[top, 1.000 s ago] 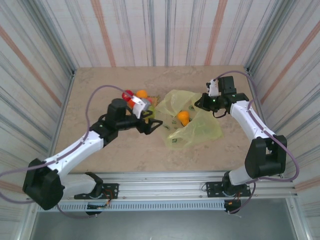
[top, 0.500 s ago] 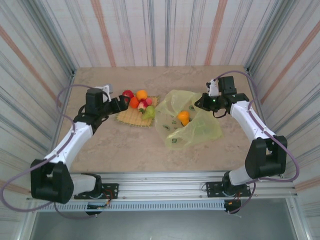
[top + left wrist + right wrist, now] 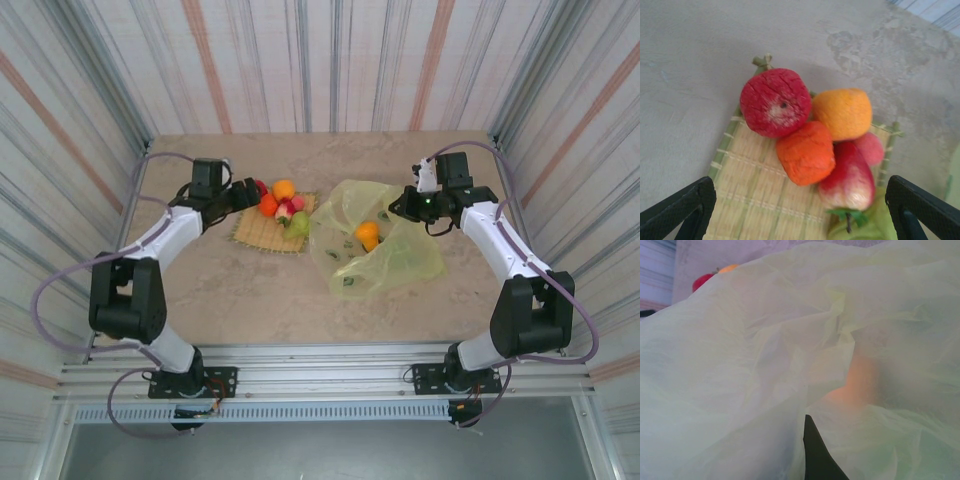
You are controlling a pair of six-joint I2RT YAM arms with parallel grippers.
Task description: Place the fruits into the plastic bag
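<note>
Left wrist view: my left hand (image 3: pixel 800 214) hangs released over the fruits (image 3: pixel 835 120) heaped on the mat (image 3: pixel 752 200). I should centre on the red-orange one (image 3: pixel 805 152) and close gently. My right hand (image 3: pixel 402 207) is clenched on the bag (image 3: pixel 390 255), beside the mat.

Crinkled translucent plastic bag (image 3: pixel 755 340), orange fruit (image 3: pixel 857 382) glowing through, dark fingers (image 3: pixel 815 460) at bottom edge

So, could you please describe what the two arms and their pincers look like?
The left arm and right arm both have white link shells with black joints and bases. A thin purplish-grey cable loops loose alongside each. The left pincer and right pincer are black, with angular fingers. A small green light glows on the right wrist.
</note>
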